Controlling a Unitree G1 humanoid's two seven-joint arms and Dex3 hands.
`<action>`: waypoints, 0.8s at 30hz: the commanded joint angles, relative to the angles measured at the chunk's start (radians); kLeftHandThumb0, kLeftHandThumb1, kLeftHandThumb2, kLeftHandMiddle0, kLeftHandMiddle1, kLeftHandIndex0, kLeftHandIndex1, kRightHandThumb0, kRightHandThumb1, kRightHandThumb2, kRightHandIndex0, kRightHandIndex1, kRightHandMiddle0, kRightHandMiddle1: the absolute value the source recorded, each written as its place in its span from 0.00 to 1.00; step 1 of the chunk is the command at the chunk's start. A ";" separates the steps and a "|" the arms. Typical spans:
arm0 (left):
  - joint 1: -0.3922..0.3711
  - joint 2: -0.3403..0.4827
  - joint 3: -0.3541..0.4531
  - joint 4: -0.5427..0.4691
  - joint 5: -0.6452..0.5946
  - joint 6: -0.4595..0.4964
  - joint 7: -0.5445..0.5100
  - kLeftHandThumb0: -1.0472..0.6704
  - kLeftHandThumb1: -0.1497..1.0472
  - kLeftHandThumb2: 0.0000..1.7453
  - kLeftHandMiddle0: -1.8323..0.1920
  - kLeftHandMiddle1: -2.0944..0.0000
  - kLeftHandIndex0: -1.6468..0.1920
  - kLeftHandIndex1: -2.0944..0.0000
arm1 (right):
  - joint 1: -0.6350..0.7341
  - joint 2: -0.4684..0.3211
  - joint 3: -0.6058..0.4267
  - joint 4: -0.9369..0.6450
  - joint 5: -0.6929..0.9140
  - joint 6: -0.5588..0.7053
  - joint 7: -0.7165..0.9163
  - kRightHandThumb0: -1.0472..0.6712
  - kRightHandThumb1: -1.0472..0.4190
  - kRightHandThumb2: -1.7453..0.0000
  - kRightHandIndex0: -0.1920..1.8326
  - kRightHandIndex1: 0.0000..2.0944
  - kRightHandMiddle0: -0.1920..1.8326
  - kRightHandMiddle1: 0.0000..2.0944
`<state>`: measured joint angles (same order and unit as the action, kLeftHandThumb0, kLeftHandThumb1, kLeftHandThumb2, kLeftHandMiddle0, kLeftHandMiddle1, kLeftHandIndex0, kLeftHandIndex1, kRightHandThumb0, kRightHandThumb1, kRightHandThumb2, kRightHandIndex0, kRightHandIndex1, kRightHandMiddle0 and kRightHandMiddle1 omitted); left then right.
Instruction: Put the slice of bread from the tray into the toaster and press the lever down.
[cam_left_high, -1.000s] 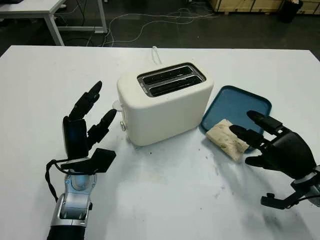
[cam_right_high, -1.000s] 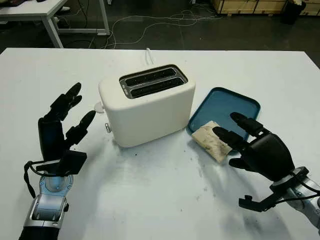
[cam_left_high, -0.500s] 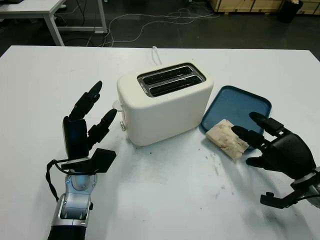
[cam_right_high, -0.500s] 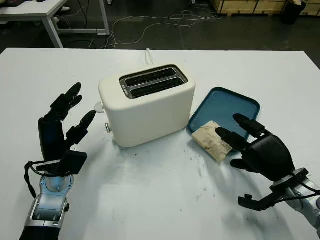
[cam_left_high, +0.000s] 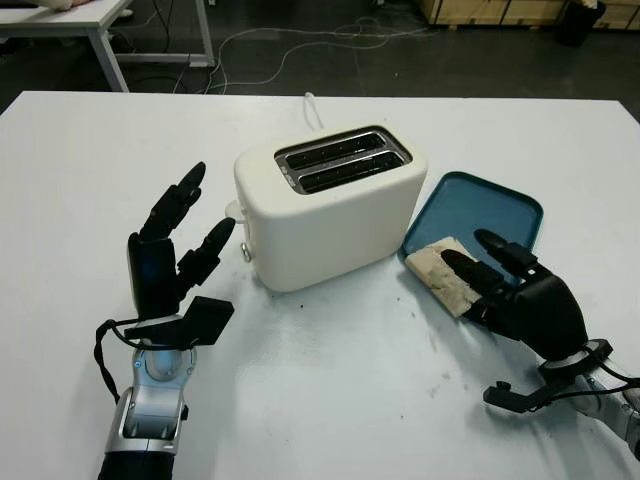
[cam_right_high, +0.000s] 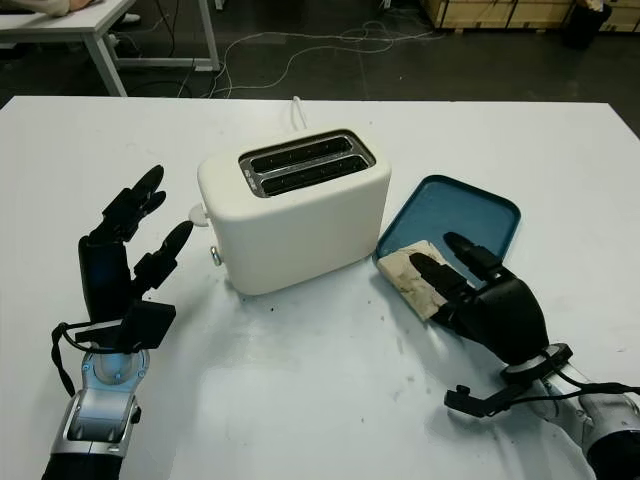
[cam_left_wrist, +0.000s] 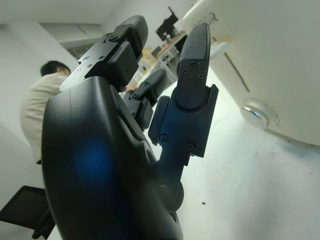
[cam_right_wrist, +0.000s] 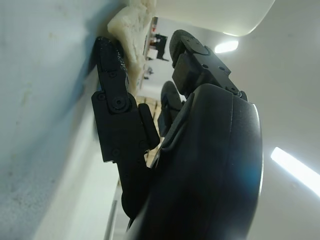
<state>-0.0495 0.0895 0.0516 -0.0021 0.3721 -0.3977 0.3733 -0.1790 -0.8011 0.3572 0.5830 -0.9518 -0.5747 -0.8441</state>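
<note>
a cream toaster (cam_left_high: 330, 205) stands mid-table with both slots empty, and the slice of bread (cam_left_high: 440, 274) lies on the near edge of a blue tray (cam_left_high: 478, 210) just to its right, hanging over onto the white table (cam_left_high: 320, 400). the right hand (cam_left_high: 510, 290) lies over the bread with fingers extended, touching it but not yet closed around it. the left hand (cam_left_high: 165, 255) is raised, open and holding nothing, beside the toaster's left end, so the grasp, the loading and the lever press all seem left to do.

The right hand (cam_left_high: 520, 300) hides part of the bread (cam_left_high: 436, 268), perhaps touching it.
</note>
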 joint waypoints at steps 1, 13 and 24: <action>-0.003 -0.005 -0.004 -0.015 0.006 0.013 -0.001 0.34 0.89 0.12 0.66 0.76 0.56 1.00 | 0.013 0.009 0.023 0.008 -0.014 -0.014 0.014 0.36 0.23 1.00 0.29 0.01 0.35 0.01; -0.003 -0.007 -0.003 -0.014 -0.003 0.011 -0.001 0.34 0.89 0.11 0.66 0.76 0.56 1.00 | -0.024 0.066 0.053 0.084 -0.077 0.025 -0.283 0.45 0.10 0.96 0.44 0.59 0.64 0.02; 0.000 0.000 -0.004 -0.009 0.004 0.003 -0.001 0.34 0.89 0.12 0.66 0.76 0.57 1.00 | -0.023 0.066 0.061 0.059 -0.086 0.072 -0.317 0.39 0.09 0.94 0.38 0.83 0.43 0.63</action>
<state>-0.0496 0.0880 0.0507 -0.0066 0.3711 -0.3857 0.3711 -0.2175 -0.7552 0.4041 0.6455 -1.0289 -0.5138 -1.1408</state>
